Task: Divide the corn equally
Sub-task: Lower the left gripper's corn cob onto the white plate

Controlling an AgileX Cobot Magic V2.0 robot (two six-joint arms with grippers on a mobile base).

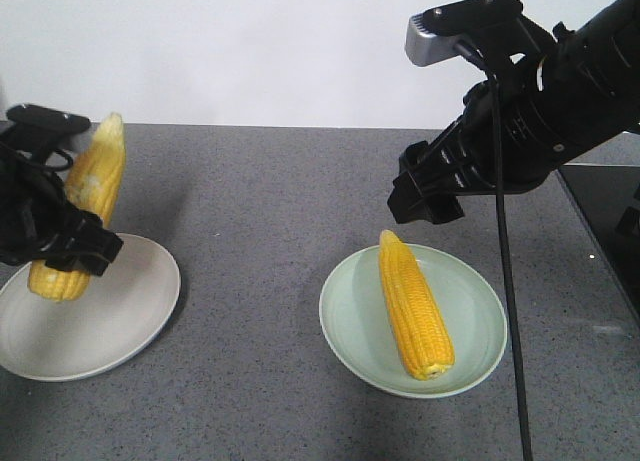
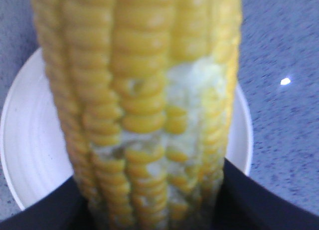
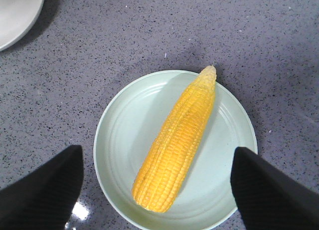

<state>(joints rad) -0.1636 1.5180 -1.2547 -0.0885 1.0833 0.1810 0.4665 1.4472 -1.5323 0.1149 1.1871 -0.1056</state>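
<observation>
- The left gripper point(image 1: 62, 243) is seen clamped on a bright yellow corn cob with whitish patches point(image 1: 85, 203); the cob is held steeply tilted, pale tip up, butt end low over the round white plate point(image 1: 95, 336).
- In the left wrist view the patched cob point(image 2: 144, 105) fills the frame between the dark jaws, with the white plate point(image 2: 35, 150) directly beneath; contact between butt and plate cannot be told.
- The right gripper point(image 1: 428, 196) is seen with jaws spread apart and empty, hovering just above and behind the round pale green plate point(image 1: 470, 351).
- A second, clean yellow corn cob point(image 1: 412, 306) is lying along the green plate, tip pointing away from the camera; it is confirmed in the right wrist view point(image 3: 177, 145) as centred between the open jaws.
- Only two cobs are visible; one is assigned to each plate.
- Risk: if released while so upright, the patched cob is judged likely to topple and roll off the shallow plate onto the speckled grey countertop point(image 1: 260, 231).
- Risk: the grip is near the lower part, so slippage is possible.
- The dangling black cable point(image 1: 507, 281) hangs just to the right of the green plate; nothing obstructs.
</observation>
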